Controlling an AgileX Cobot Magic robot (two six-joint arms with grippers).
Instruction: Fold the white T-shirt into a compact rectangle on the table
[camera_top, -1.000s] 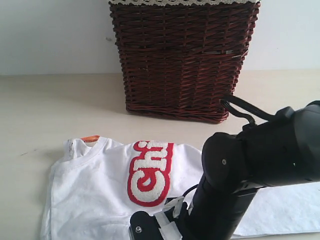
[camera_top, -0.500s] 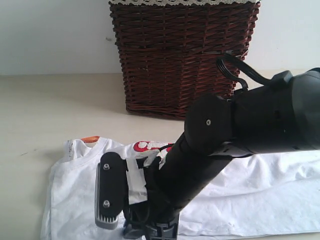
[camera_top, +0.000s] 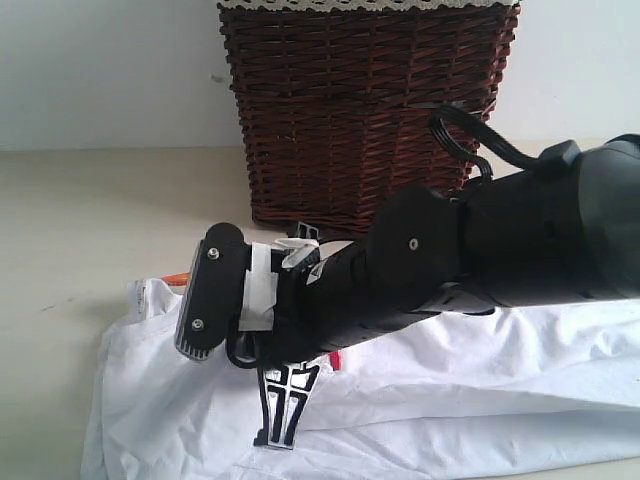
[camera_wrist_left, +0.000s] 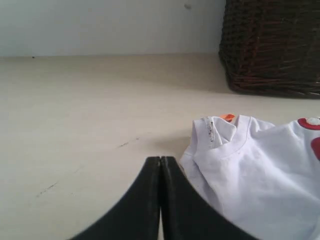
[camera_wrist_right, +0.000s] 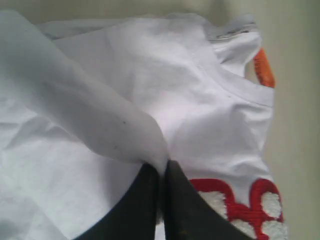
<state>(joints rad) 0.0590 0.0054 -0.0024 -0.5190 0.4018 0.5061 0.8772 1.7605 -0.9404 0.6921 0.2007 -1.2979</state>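
Open room: the table (camera_top: 90, 220) lies bare and pale to the left of the white T-shirt (camera_top: 480, 370) and behind it on that side; the dark wicker basket (camera_top: 360, 110) stands at the back, closing off the space beyond the shirt's upper edge; to the right the cloth runs out of the exterior view, and its near hem lies close to the lower border. The right arm (camera_top: 520, 240) reaches across the middle, low over the shirt; the right gripper (camera_wrist_right: 162, 167) has its jaws pressed together on a raised fold of white fabric, which drapes away from the tips, with the red band (camera_wrist_right: 240, 200) of lettering just beside them and the orange neck tag (camera_wrist_right: 263, 67) further off at the collar (camera_wrist_right: 240, 90). The left gripper (camera_wrist_left: 160, 160) has its jaws closed on nothing, over bare table, just beside the shirt's shoulder edge; it does not touch the cloth.
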